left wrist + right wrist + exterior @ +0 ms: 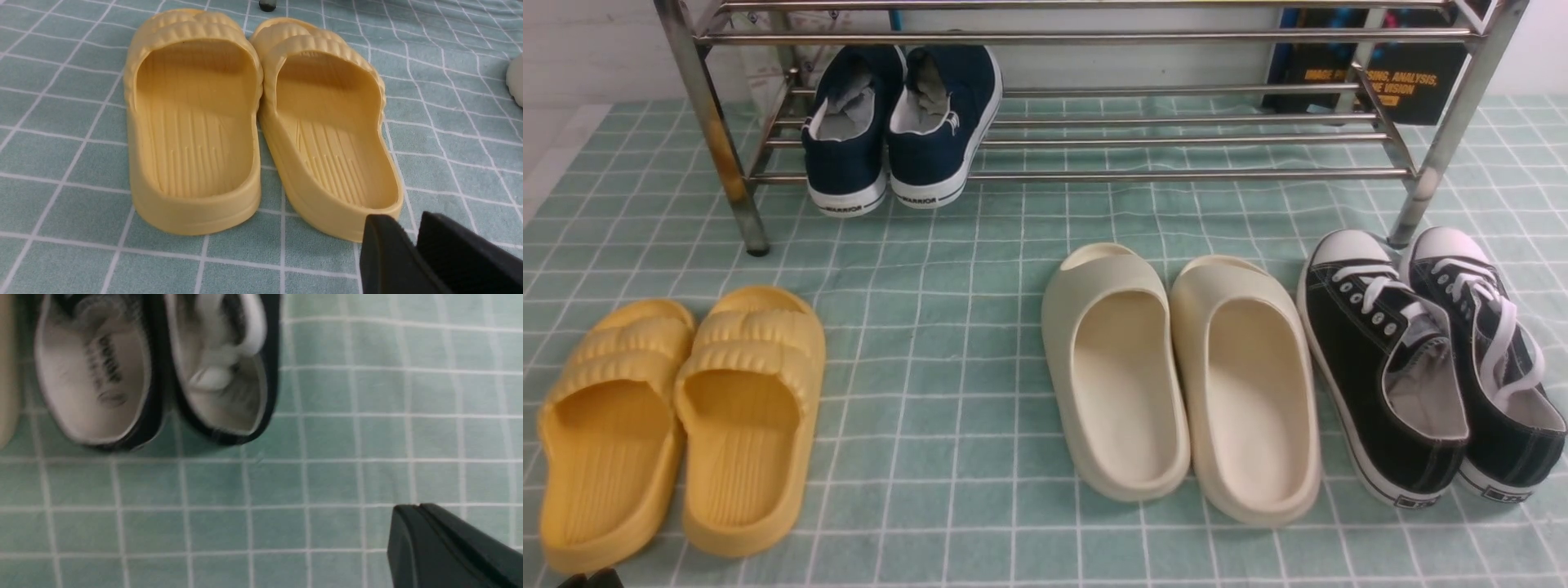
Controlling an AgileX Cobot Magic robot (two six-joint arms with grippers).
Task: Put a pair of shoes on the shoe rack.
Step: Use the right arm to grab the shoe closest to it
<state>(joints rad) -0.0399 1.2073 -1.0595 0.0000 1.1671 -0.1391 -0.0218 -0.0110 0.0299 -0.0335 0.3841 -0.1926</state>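
The pair of shoes, two black canvas sneakers (1429,367) with white laces and toe caps, stands side by side on the cloth at the right, toes by the rack's right front leg. Their open heels also show in the right wrist view (163,375). The chrome shoe rack (1176,173) spans the back. My right gripper (416,506) is shut and empty, apart from the sneakers' heels and out of the front view. My left gripper (404,222) has a narrow gap between its tips, holds nothing, and sits just behind the yellow slippers' heels; a tip shows at the front view's bottom edge (592,578).
Navy slip-on sneakers (898,122) sit on the left of the rack's lower tier. Yellow foam slippers (678,416) lie front left and fill the left wrist view (196,122). Cream slippers (1176,367) lie in the middle, right beside the black sneakers. A dark book (1372,77) stands behind the rack.
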